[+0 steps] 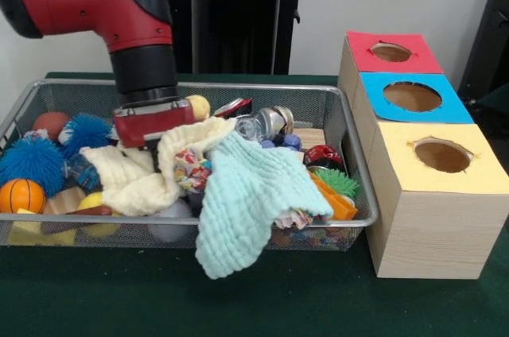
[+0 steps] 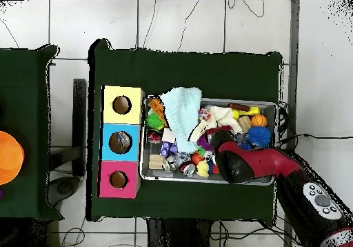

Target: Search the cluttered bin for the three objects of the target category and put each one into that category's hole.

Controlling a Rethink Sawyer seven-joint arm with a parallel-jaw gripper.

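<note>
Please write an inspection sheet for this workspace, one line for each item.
Surface: dark green table cover, bare in front of the bin.
Job's things: wire mesh bin; three wooden boxes with holes, topped red, blue and yellow.
Clutter: mint cloth hanging over the bin's front rim; cream cloth; blue fuzzy balls; small basketball; green spiky ball.
Tool: tool low in the bin at the cloths; fingers hidden.
Cables: loose cables on the floor.
Surroundings: tiled floor; orange object on a neighbouring table.
</note>
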